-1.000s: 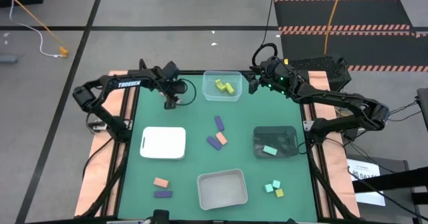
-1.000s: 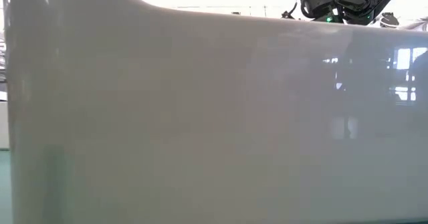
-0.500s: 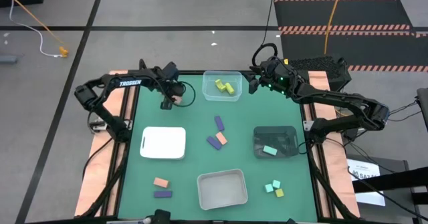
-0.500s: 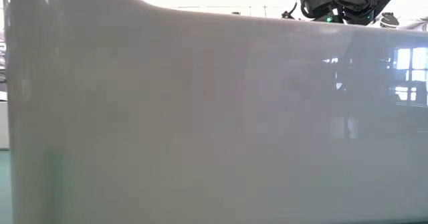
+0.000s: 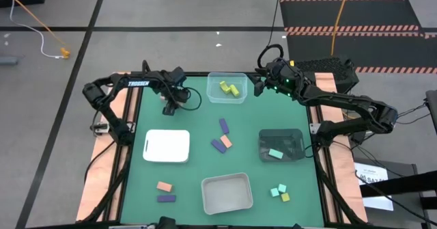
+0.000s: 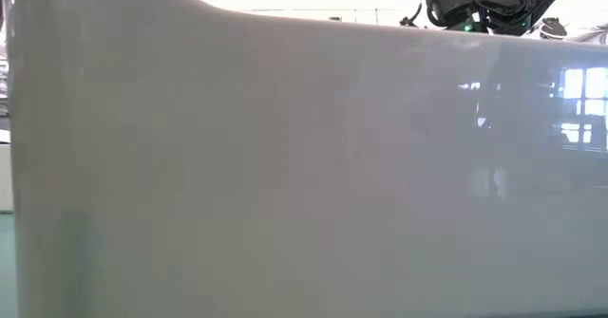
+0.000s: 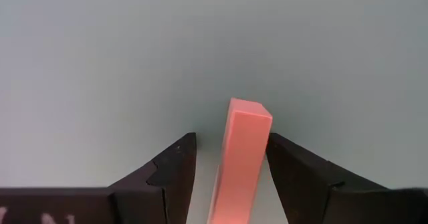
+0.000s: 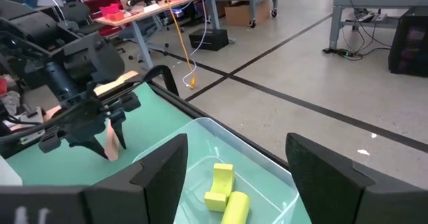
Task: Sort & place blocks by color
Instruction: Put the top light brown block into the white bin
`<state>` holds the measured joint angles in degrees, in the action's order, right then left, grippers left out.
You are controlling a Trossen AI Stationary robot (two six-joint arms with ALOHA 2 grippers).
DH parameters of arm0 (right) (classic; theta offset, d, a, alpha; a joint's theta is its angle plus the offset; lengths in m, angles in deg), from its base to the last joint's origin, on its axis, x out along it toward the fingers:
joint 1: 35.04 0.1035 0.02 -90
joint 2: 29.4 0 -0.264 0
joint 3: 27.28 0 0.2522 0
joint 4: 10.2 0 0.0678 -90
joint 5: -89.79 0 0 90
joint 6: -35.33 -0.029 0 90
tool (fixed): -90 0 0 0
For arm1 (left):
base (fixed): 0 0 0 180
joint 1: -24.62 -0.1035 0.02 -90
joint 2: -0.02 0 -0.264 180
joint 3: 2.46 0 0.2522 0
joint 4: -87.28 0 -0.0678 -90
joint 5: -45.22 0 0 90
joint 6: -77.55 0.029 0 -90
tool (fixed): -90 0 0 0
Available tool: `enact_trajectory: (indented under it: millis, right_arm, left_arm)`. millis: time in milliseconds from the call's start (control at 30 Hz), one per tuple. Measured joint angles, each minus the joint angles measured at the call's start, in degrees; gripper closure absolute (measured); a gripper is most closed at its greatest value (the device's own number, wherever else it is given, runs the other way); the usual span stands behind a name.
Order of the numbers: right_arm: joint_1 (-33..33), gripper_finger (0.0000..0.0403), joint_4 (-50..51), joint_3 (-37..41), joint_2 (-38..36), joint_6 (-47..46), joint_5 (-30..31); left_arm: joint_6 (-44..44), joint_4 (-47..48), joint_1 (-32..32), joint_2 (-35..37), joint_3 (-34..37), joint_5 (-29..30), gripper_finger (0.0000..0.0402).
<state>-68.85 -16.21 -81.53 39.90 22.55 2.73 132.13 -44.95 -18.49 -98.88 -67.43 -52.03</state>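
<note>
My left gripper [image 5: 168, 109] hangs over the green mat near the far left corner, closing around a salmon-orange bar [image 7: 241, 158], also in the right wrist view as the bar [image 8: 113, 141]. My right gripper [image 5: 259, 85] waits open at the right of the clear tray [image 5: 227, 87], which holds yellow blocks [image 8: 222, 192]. Loose on the mat lie two purple bars [image 5: 223, 125] [image 5: 218, 145] beside a salmon block [image 5: 226, 141], a salmon block [image 5: 164, 186] with a purple bar [image 5: 166, 198], and teal cubes [image 5: 278, 189] with a yellow cube [image 5: 285, 197]. A teal block [image 5: 275, 154] lies in the dark tray [image 5: 280, 137]. My left gripper has the salmon-orange bar between its two fingers [image 7: 294, 174], which come from above and point down. The bar runs along the fingers, and its free end [image 7: 250, 110] sticks out past the tips. It stands upright below the gripper [image 8: 100, 127], seemingly on the mat.
A flat white tray [image 5: 166, 146] lies at mid-left and a grey-white tray [image 5: 227, 193] at the near edge. That tray's pale wall [image 6: 304, 166] fills the low view; only the right arm [image 6: 456, 0] shows above it. Bare mat lies between the trays.
My left gripper has drifted a little toward the table's near edge. Its elbow has swung inward. The right arm has stayed still.
</note>
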Motion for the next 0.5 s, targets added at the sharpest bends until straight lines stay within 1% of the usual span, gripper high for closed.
enact_trajectory:
  millis: [100,200,300,500]
  right_arm:
    - [0.0,0.0161,0.0,0.0,0.0,0.0,0.0]
    - [0.0,0.0161,0.02,0.0,0.0,0.0,0.02]
    - [0.0,0.0161,0.02,0.0,0.0,0.0,0.2]
    - [0.0,0.0161,0.0,0.0,0.0,0.0,0.24]
  left_arm:
    - [-0.69,0.44,0.02,-0.14,0.0,0.0,0.0238]
    - [-1.36,0.84,0.09,0.53,0.24,0.21,0.0287]
    - [-4.79,0.53,0.11,1.51,0.35,0.34,0.0344]
    - [-17.76,-1.61,0.2,4.12,0.65,1.67,0.0345]
